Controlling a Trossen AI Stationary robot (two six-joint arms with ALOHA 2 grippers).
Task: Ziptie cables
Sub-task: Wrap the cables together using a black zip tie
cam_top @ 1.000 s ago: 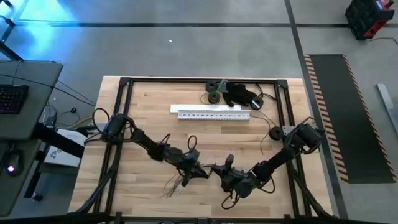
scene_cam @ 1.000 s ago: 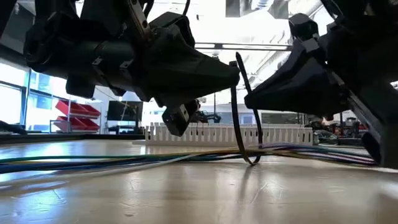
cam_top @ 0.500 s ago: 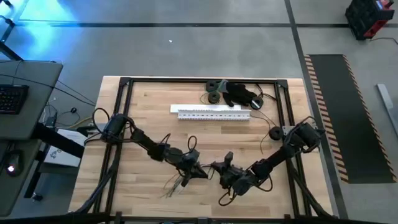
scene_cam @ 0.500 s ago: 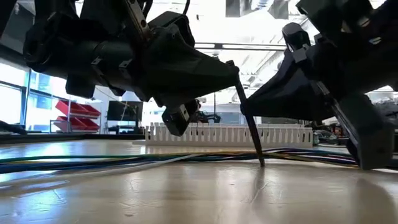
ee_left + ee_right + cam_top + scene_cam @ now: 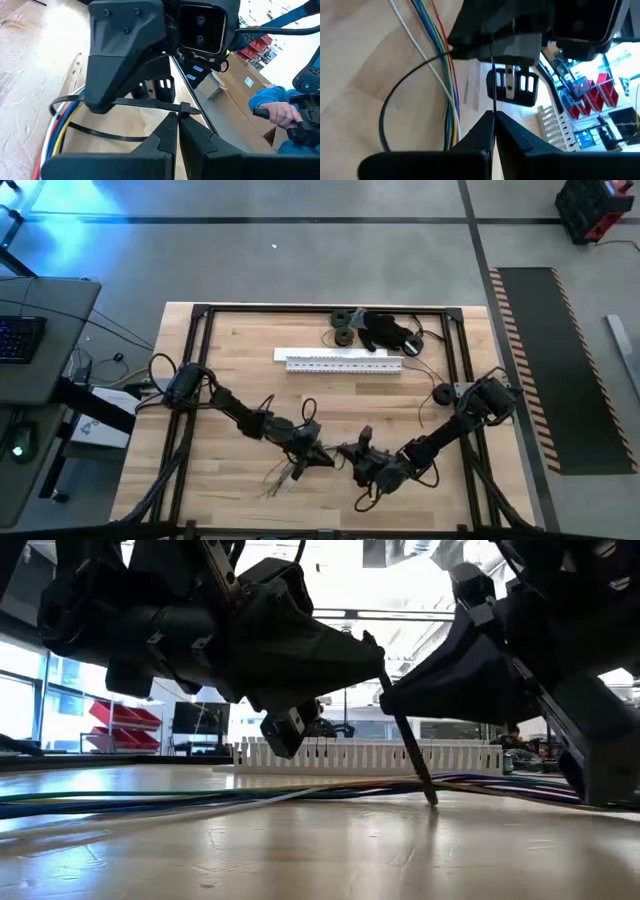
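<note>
Surface: wooden table (image 5: 240,360) in a black frame, grey floor around; white slotted strip (image 5: 345,360) toward the far side. Cables (image 5: 150,798): laid flat across the near half, under both arms. Left gripper (image 5: 326,459) and right gripper (image 5: 346,450): tips meeting, each pinched closed on the black zip tie (image 5: 405,745). Change: the right gripper has edged closer to the left since a second ago; the tie's loop now reads as a straight slanted strap.

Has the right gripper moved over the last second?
Yes. In the high view the right gripper has slid left toward the left gripper, closing the gap above the cables; the white strip stays put.
</note>
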